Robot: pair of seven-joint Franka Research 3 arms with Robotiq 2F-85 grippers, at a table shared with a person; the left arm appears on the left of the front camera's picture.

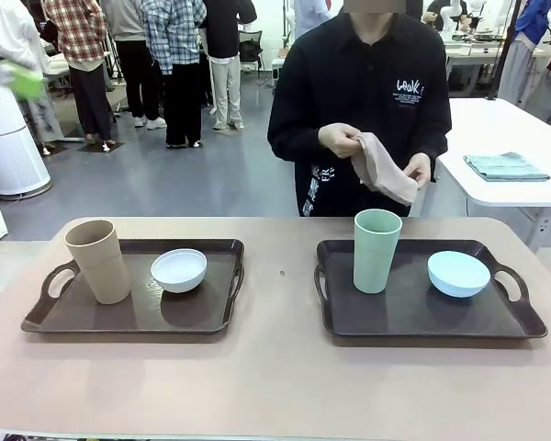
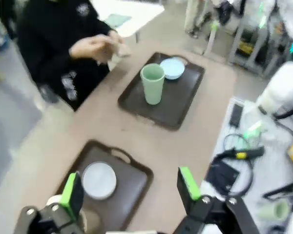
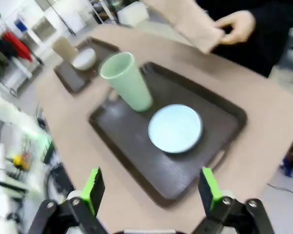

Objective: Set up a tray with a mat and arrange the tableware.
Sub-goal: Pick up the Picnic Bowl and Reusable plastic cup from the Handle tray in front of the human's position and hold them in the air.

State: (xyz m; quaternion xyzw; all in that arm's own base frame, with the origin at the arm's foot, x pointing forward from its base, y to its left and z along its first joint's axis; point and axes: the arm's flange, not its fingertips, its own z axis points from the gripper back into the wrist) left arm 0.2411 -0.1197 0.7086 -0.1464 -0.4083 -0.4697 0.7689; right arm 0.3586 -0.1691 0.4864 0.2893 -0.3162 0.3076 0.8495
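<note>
Tableware stands on bare trays, no mat under any of it. Table [image 1: 275,377]: tan top, shared with a person at the far side. Right tray [image 1: 413,312] taken as landmark: dark, handled, flat on the table. Left tray [image 1: 73,317], its twin, lies well apart to the left of the right tray. Mat [image 1: 386,170], a limp tan cloth, hangs off the table beyond the right tray's far edge, held in the person's hands [image 1: 340,140]. Pale green cup [image 1: 376,250] is upright on the right tray's far-left part; tan cup [image 1: 98,262] is upright on the left tray, far from the right tray. Light blue bowl [image 1: 458,273] sits on the right tray, beside the green cup but not touching; white bowl [image 1: 178,270] sits on the left tray. Right gripper [image 3: 150,184] hovers off to the right of the right tray, claw spread wide, empty. Left gripper [image 2: 131,187] hovers well left of the right tray, claw spread, empty. Risks, as judged: mat cannot lie flat while the right tray is loaded; pushing it in would likely topple the tall cup. A wide claw closing on a cup may nudge the neighbouring bowl. Hands and right gripper may clash over the right tray.
</note>
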